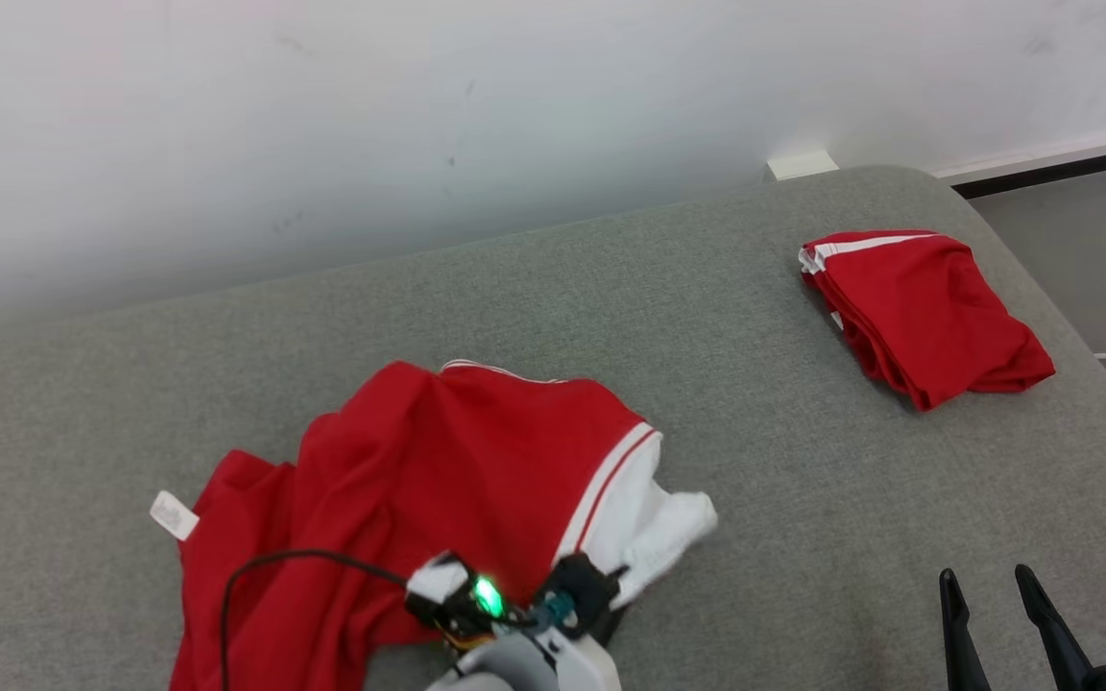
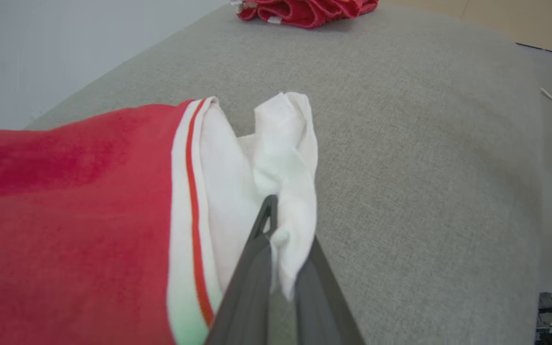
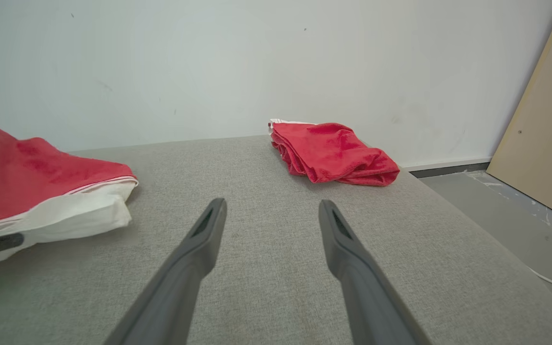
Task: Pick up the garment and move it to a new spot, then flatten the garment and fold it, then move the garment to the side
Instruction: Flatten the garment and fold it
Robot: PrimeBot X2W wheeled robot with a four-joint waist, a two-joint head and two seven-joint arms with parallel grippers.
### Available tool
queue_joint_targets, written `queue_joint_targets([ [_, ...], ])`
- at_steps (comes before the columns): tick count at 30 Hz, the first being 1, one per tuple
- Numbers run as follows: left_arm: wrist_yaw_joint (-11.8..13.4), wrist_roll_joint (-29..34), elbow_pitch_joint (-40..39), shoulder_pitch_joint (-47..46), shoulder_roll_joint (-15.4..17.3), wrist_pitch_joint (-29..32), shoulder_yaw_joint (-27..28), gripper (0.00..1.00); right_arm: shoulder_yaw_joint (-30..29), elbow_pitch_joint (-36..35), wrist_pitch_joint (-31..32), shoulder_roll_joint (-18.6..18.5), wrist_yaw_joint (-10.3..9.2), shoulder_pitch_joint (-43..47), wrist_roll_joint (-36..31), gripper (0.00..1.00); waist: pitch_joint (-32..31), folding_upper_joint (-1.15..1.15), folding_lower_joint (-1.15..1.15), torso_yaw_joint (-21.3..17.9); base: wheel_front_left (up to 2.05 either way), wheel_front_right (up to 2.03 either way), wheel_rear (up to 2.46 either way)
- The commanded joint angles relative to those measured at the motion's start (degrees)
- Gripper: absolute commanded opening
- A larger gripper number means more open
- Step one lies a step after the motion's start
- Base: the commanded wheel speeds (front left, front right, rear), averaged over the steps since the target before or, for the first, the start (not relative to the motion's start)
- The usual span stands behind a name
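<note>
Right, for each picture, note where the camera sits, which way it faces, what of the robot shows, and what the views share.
Head view: on the head, facing forward and down at the grey cushion; left gripper and right gripper show.
Left wrist view: on the left wrist, looking along its shut fingers, pinching white cloth of the crumpled garment.
Right wrist view: on the right wrist, looking along its open fingers towards the wall.
Shared: all three show the folded garment.
</note>
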Motion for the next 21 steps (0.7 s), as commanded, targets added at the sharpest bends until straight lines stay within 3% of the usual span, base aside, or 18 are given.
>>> queue_joint_targets([
  [1, -0.23, 0.59, -0.05, 1.28, -0.21, -0.37, -0.37, 1.00, -0.21, -0.07, 0.04, -0.11, -0.17, 0.24, -0.13, 1.00, 0.03, 0.00, 0.00, 0.04, 0.00, 0.00, 0.00],
  [4, -2.13, 1.67, -0.34, 3.15, -0.95, -2.70, -1.48, 1.00, -0.14, 0.05, 0.04, -0.11, -0.17, 0.11, -0.18, 1.00, 0.11, 0.00, 0.00, 0.22, 0.00, 0.00, 0.00],
  [9, -8.02, 0.95, 0.31, 7.01, -2.12, -3.41, -2.69, 1.00, -0.40, 0.37, 0.04, -0.11, -0.17, 0.18, -0.36, 1.00, -0.22, 0.00, 0.00, 0.49, 0.00, 0.00, 0.00],
  [11, -8.07, 0.61, -0.09, 7.27, -2.17, -4.41, -2.26, 1.00, -0.59, 0.42, 0.04, -0.11, -0.17, 0.48, -0.44, 1.00, -0.59, 0.00, 0.00, 0.67, 0.00, 0.00, 0.00],
  [15, -5.93, -0.22, -2.94, 8.35, -1.31, -6.61, 1.09, 1.00, -1.05, 0.20, 0.04, -0.11, -0.17, 1.01, -0.67, 1.00, -1.51, 0.00, 0.00, 1.30, 0.00, 0.00, 0.00],
  [21, 2.22, 0.02, -12.95, 12.73, 2.47, -7.37, 12.00, 1.00, -2.76, -1.34, 0.05, -0.10, -0.17, 2.21, -1.63, 1.00, -4.21, 0.00, 0.00, 3.36, 0.00, 0.00, 0.00],
])
